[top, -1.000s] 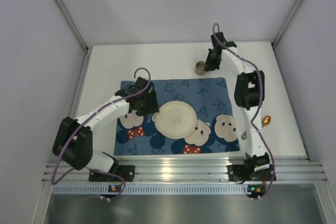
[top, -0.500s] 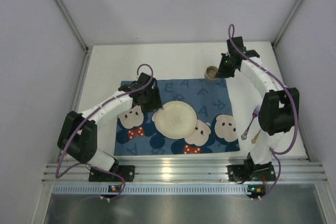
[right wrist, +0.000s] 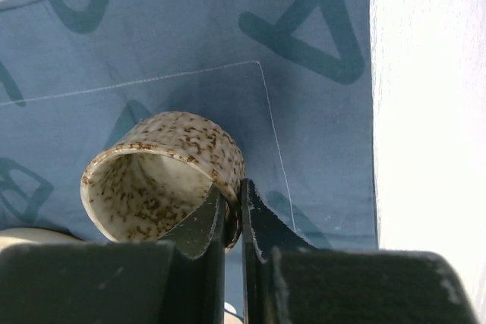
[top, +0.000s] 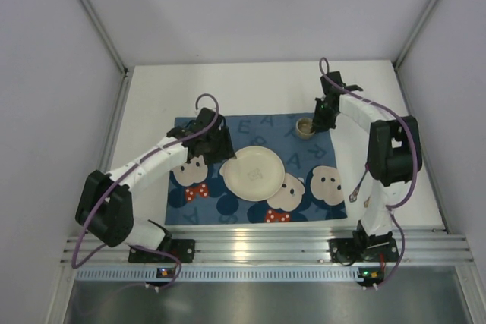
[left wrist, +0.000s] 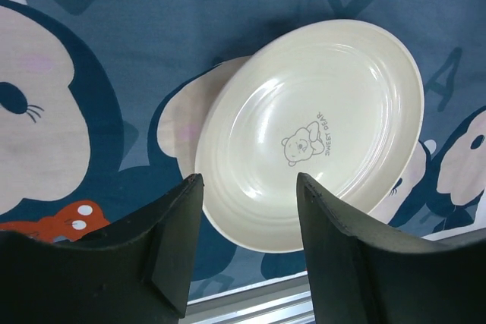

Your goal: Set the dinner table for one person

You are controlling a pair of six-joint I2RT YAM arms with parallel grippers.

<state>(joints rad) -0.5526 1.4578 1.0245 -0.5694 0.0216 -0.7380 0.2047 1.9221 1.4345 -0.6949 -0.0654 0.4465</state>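
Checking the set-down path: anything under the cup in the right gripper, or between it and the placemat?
Nothing visible. The right gripper pinches the speckled cup by its wall over the far right corner of the placemat; only bare cloth shows beneath it. The plate lies apart, toward the mat's middle.

I have the left arm stretched to the middle of the top view, and the left gripper (left wrist: 249,181) has its jaws about half open. The right arm is bent double at the upper right, with the right gripper (right wrist: 233,193) pinching the wall of the speckled cup (right wrist: 171,149).

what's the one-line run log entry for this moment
left gripper: open, at plate rim | right gripper: shut on speckled cup wall | cup: placemat far right corner | plate: on placemat
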